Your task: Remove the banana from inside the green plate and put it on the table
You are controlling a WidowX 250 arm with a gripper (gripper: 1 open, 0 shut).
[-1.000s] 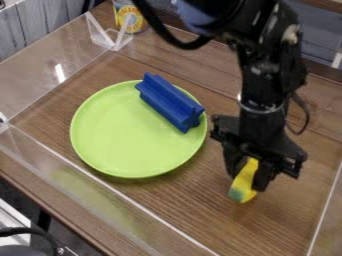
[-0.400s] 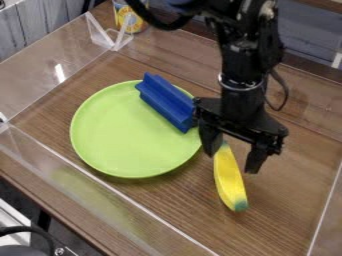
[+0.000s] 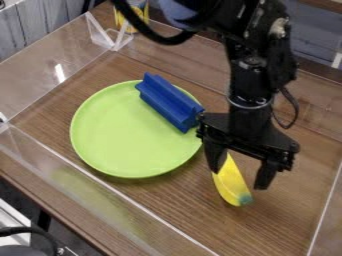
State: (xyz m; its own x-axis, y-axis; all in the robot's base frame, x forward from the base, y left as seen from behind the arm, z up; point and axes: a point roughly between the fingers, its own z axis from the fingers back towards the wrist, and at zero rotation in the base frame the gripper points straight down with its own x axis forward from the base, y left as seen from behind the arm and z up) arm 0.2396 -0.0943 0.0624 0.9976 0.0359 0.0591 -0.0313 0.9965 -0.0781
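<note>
The yellow banana [image 3: 233,183] lies on the dark wooden table [image 3: 147,210], just off the right rim of the green plate [image 3: 120,132]. My gripper [image 3: 245,170] hangs directly over the banana, open, with one finger on either side of its upper end. The fingers do not appear to pinch the banana. The plate holds no banana.
A blue ridged block [image 3: 170,102] rests on the plate's far right part. Clear acrylic walls [image 3: 40,70] border the table. A yellow and white object [image 3: 130,14] stands beyond the back wall. Bare wood shows in front of the plate and to its right.
My gripper has gone from shut on the banana to open. The banana, held upright a second ago, now lies flat on the table beside the plate.
</note>
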